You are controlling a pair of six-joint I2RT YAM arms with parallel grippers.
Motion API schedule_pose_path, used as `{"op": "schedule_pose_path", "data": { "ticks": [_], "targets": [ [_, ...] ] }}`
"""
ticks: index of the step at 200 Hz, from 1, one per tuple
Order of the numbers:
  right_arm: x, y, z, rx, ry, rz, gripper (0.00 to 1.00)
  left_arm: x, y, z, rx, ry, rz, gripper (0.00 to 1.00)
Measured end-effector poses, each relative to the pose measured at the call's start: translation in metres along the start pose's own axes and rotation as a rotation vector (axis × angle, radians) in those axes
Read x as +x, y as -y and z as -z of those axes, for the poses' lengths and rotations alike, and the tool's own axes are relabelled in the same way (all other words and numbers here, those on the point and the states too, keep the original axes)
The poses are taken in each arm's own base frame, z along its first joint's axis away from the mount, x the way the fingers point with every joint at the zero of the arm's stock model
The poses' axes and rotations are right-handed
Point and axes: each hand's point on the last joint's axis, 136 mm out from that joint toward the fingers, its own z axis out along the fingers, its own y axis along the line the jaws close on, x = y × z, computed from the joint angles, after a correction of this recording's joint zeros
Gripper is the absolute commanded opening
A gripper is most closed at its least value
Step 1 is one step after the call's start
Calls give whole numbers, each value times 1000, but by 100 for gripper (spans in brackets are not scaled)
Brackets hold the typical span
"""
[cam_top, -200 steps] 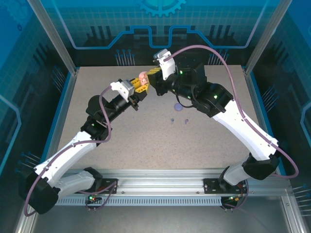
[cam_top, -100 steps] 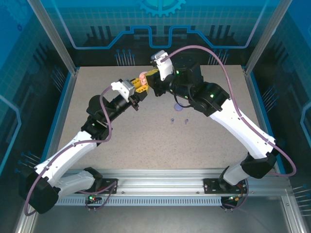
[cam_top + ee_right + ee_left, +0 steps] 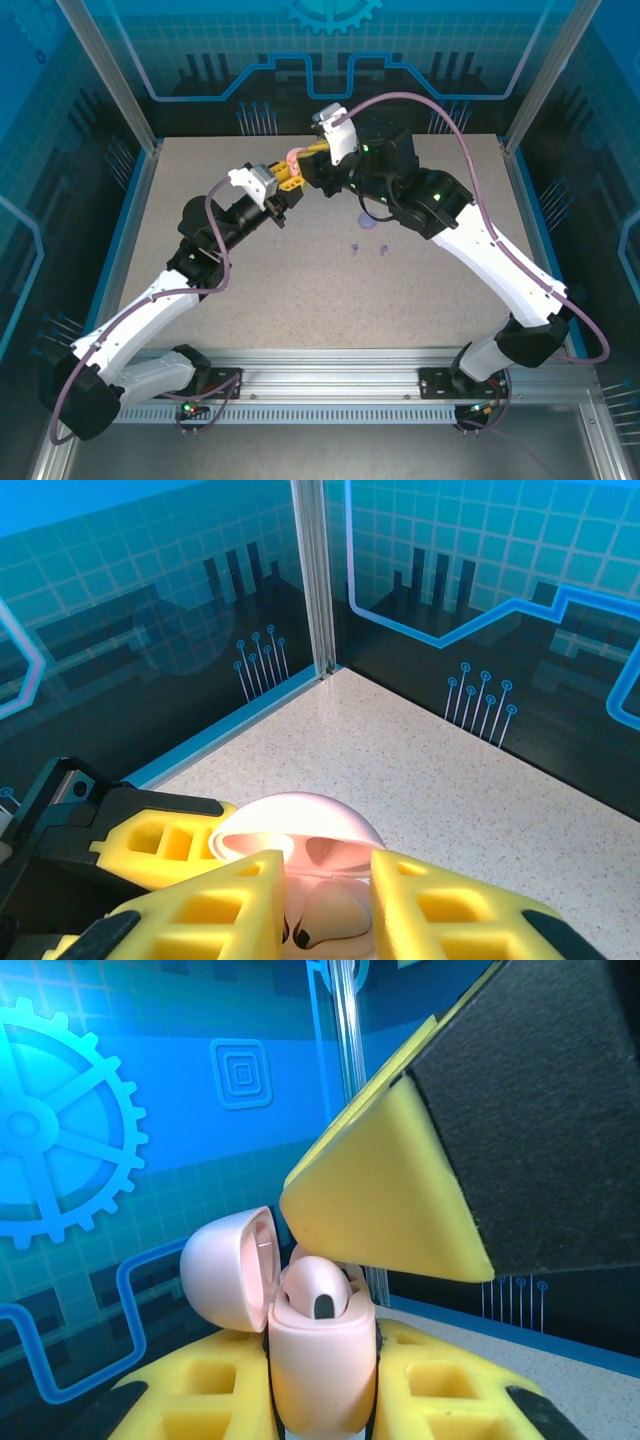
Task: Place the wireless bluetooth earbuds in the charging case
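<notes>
L gripper [image 3: 284,180], upper centre of top view, is clamped tight on the pink charging case [image 3: 320,1360], lid open. R gripper [image 3: 328,868] sits right over the case mouth with jaws part-open; nothing looks pinched betw. them. One pinkish earbud [image 3: 315,1288] looks seated in the case. Can't tell if its pair is in too. Two purplish-grey earbuds [image 3: 354,249] [image 3: 383,249] lie mid-table, well apart from the case, near a purple round disc [image 3: 370,221]. Est. pink set nearly done, purplish pair not started.
</notes>
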Motion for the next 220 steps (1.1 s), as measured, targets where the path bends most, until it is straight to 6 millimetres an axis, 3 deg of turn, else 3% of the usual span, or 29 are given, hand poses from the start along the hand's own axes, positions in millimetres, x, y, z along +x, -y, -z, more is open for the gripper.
{"op": "schedule_pose_path", "data": {
  "ticks": [80,123,153,187,220],
  "targets": [
    [-19,16,7,26,44,-76,57,0,0,0,0,0,0,0],
    [-28,52,14,81,61,-183,62,1,0,0,0,-2,1,0],
    [-52,80,15,100,72,-258,63,2,0,-1,1,-4,2,0],
    [-53,93,-11,70,2,-307,63,11,3,-5,21,-26,20,0],
    [-12,95,-54,29,-156,-355,63,25,7,-11,54,-63,55,0]
  ]
}}
